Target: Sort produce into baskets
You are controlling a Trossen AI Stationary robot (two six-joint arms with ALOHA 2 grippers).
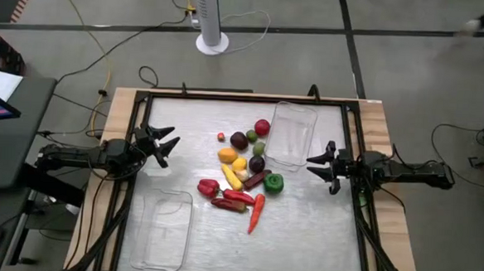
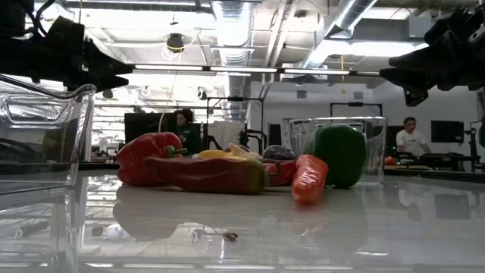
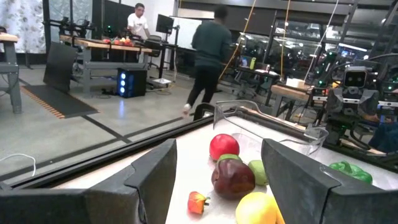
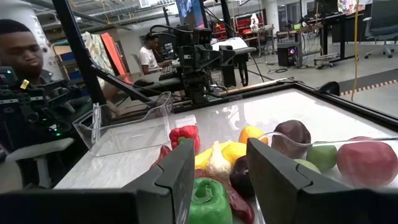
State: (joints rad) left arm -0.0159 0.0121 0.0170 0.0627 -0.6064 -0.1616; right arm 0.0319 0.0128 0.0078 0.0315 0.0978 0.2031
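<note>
The produce lies in a loose heap [image 1: 242, 173] mid-table: a red round fruit [image 1: 262, 127], a dark purple one [image 1: 238, 139], yellow and orange pieces [image 1: 228, 156], red peppers [image 1: 222, 197], an orange carrot [image 1: 256, 213], a green pepper [image 1: 273, 183], a tiny red tomato [image 1: 221, 136]. One clear basket [image 1: 293, 134] stands at the far right of the heap, the other [image 1: 162, 229] at the near left. My left gripper [image 1: 165, 143] hovers open, left of the heap. My right gripper [image 1: 318, 168] hovers open, right of it. Both are empty.
A dark metal frame [image 1: 248, 98] runs around the white tabletop. Bare tabletop lies between each gripper and the heap. People and workbenches show in the room beyond the table.
</note>
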